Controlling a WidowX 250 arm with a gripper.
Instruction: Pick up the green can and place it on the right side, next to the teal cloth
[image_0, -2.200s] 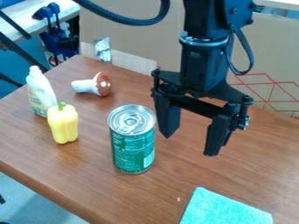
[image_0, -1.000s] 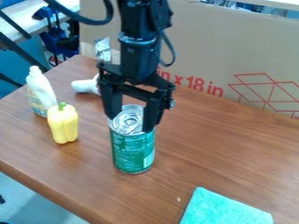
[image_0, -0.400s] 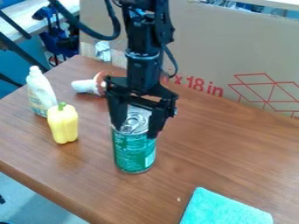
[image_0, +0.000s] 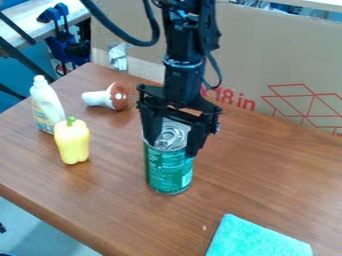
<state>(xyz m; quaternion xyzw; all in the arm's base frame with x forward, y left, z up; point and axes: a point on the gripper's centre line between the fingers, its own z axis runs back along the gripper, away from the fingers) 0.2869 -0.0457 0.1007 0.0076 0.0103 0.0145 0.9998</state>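
The black gripper (image_0: 172, 149) hangs over the middle of the table (image_0: 267, 192), its fingers spread about as wide as the green can (image_0: 168, 172) and holding it near the top rim. The can is upright; whether its base touches the wood, I cannot tell. The hold looks high and reaches only the upper part, so the heavy-looking lower part could swing or tip if the arm jerks. The smooth metal side could also slip through the fingers if the squeeze is weak or off-centre. Dragged low, the base could catch on the tabletop and twist the can. To the left, the yellow pepper (image_0: 72, 142) and white bottle (image_0: 47, 107) stand close together and a falling can could knock them; the toy mushroom (image_0: 107, 97) lies farther back. The turquoise cloth (image_0: 257, 240), near and to the right, could rumple under a low can.
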